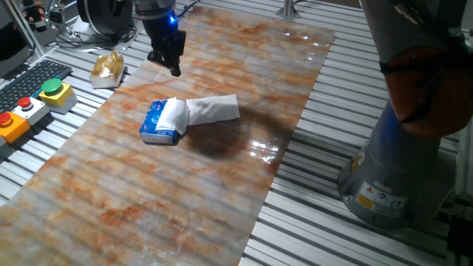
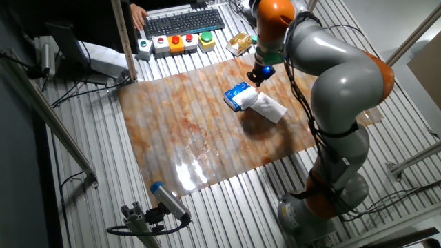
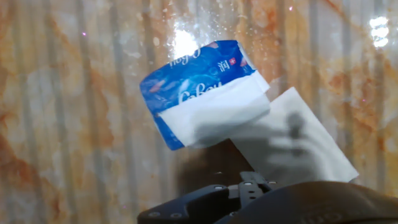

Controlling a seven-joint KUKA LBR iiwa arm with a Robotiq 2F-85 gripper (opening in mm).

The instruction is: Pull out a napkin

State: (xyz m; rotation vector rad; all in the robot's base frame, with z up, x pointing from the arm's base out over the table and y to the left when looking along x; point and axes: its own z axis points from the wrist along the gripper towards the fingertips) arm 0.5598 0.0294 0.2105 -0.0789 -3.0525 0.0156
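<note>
Inspecting from my remote station, I find the hand (image 1: 174, 68) raised above the marbled bench (image 1: 222, 192), holding nothing, its fingers drawn close together, though I cannot tell from any view whether they are fully closed. I note the napkin (image 1: 214, 108) lying flat on the bench, one end touching the blue-and-white tissue packet (image 1: 157, 123), a second white sheet folded over the packet's near end. I also record a gold foil wrapper (image 1: 108, 66) off the bench's edge, beside the button box (image 1: 53, 94).
</note>
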